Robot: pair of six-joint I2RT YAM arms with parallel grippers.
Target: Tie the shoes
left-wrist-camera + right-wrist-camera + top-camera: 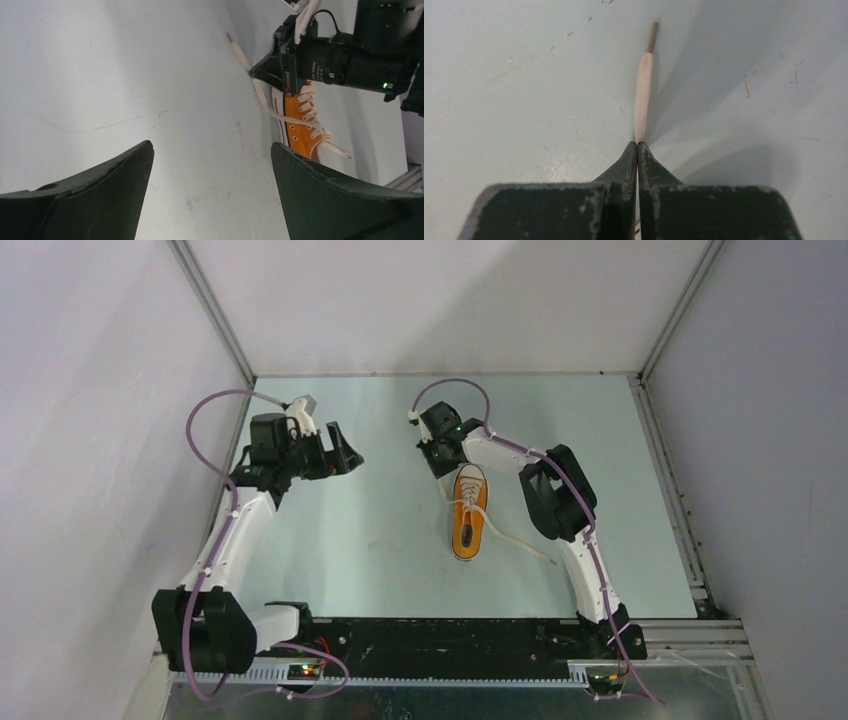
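One lace end [644,95] clamped in right tool [637,144], beside sneaker [468,522]; left tool [211,146] wide open.

I read this as a lab robot cell: pale bench top [380,540] boxed in by plain white panels [440,300] on aluminium posts [215,315] at 9, 12 and 3 o'clock. Left arm [235,530] and right arm [585,550] bolt to a black rail [450,635] at 6 o'clock. Purple cable [200,420] loops run along them, and there's a bare lit circuit board [305,670] by the rail.
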